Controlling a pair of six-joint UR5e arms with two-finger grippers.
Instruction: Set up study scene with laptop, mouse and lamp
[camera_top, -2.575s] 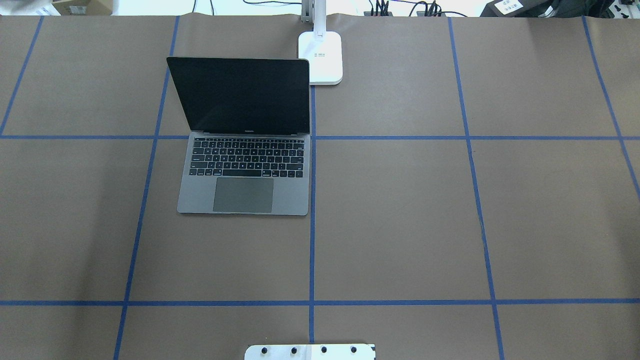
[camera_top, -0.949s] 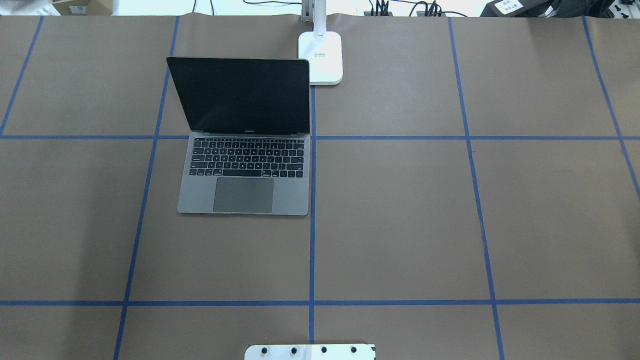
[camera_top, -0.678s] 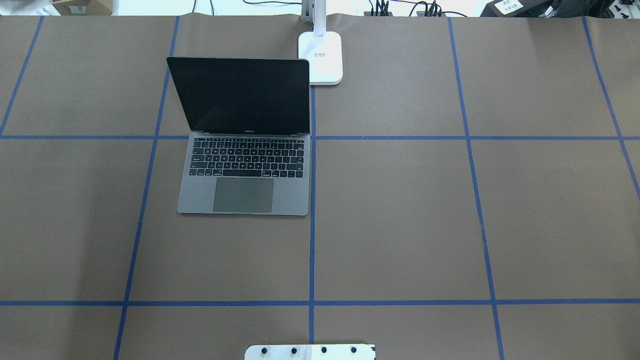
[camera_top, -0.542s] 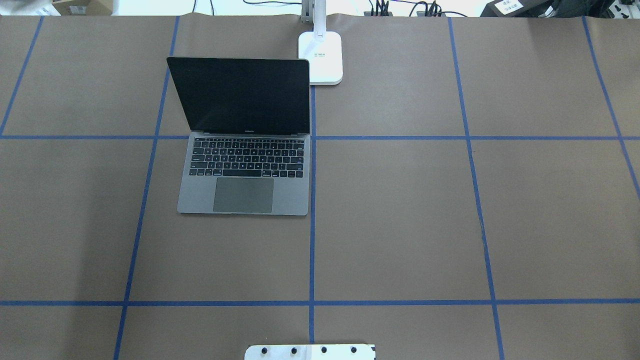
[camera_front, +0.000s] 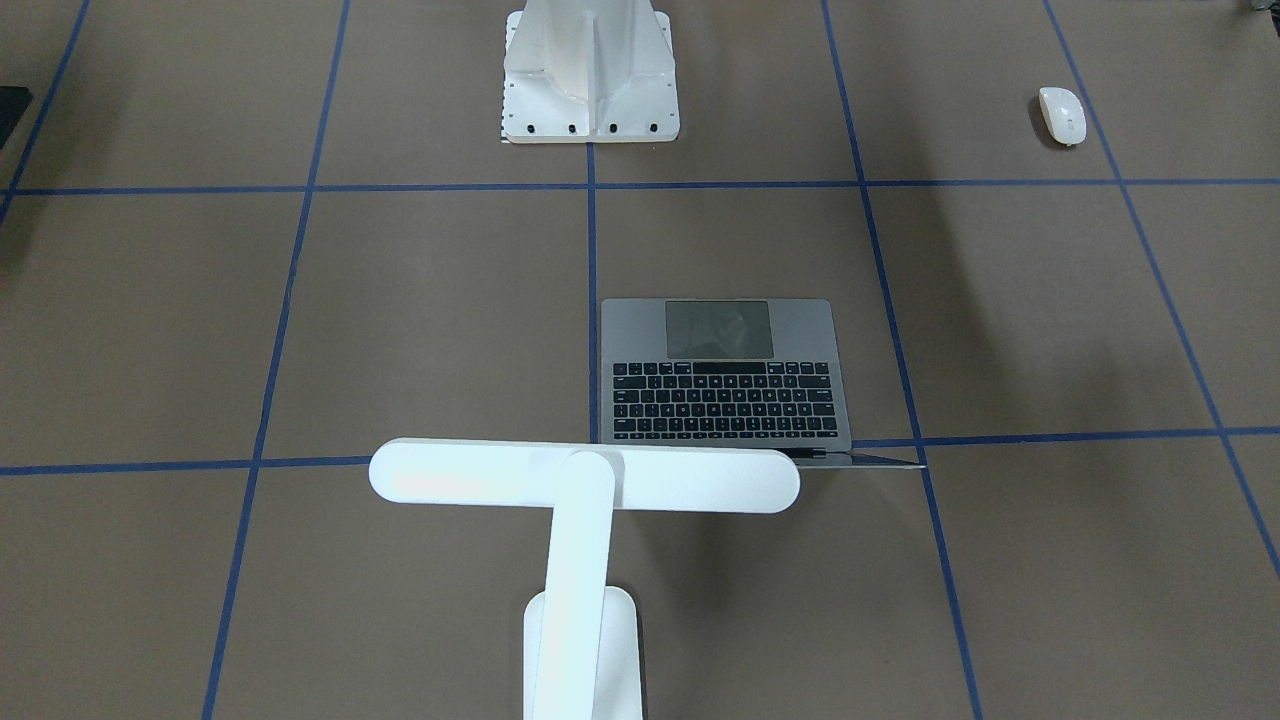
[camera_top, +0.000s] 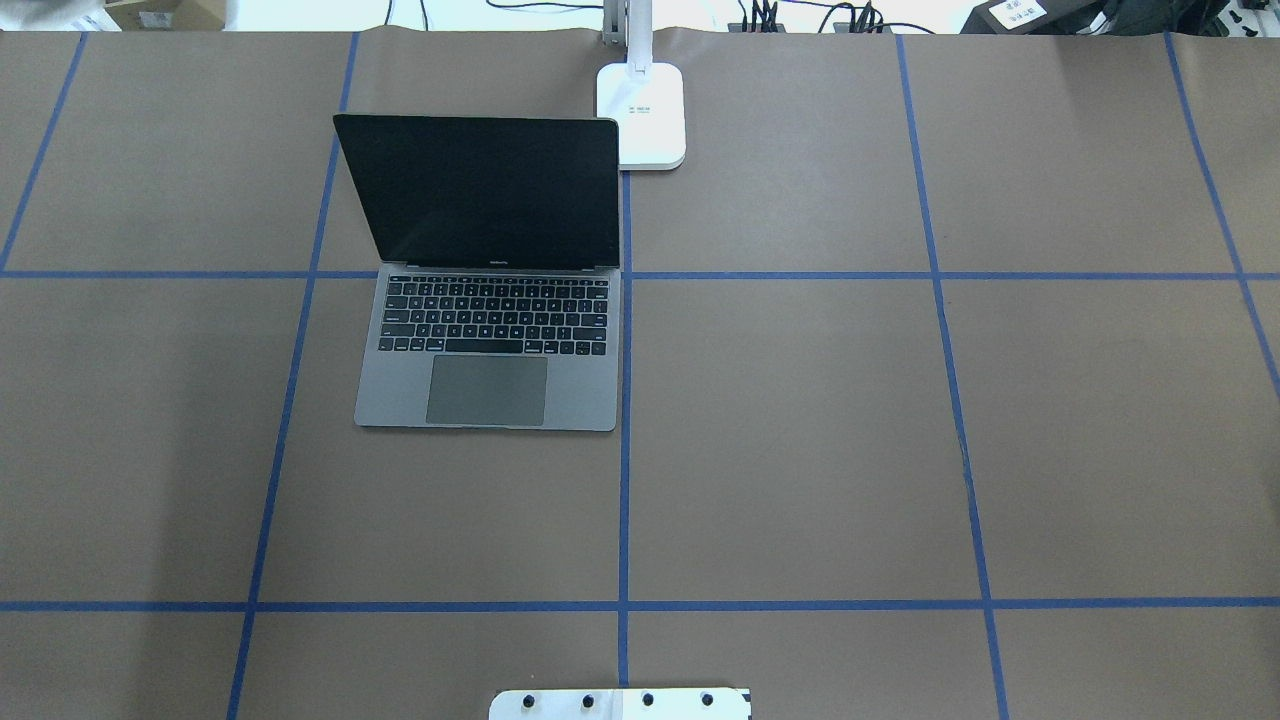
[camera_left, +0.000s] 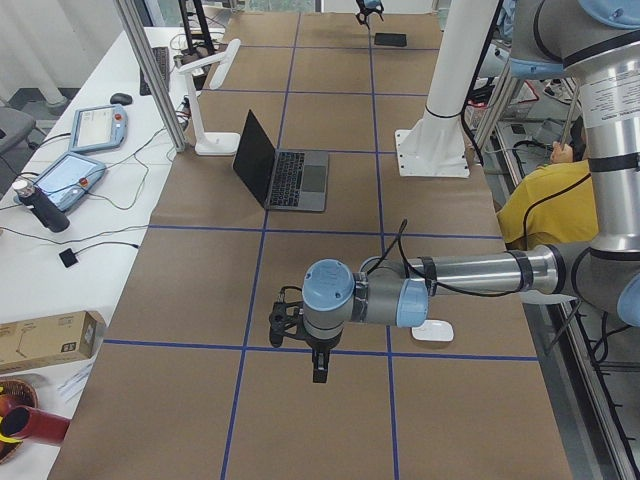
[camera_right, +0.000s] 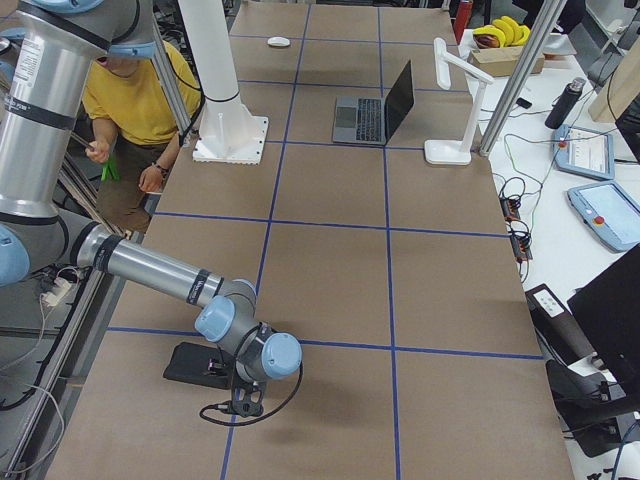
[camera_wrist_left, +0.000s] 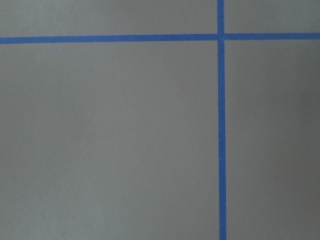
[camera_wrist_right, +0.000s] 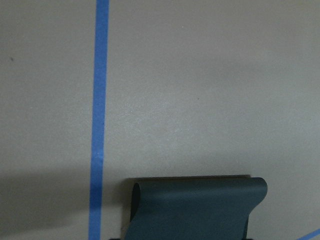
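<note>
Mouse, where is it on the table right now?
In the front-facing view the mouse lies at the upper right, on the robot's left side, level with the white pedestal and well apart from the laptop.

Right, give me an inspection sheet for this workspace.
Surface: brown paper table top, blue tape grid.
Job's things: grey metal laptop open, screen dark; white bar-headed desk lamp standing beside its screen; small white oval mouse apart, on the robot's left.
Clutter: flat black square pad; white ribbed metal pedestal.
Grippers: left gripper over bare paper, right gripper by the pad; both open.
Cables: cables on the side bench.
Surroundings: person in yellow shirt.
</note>
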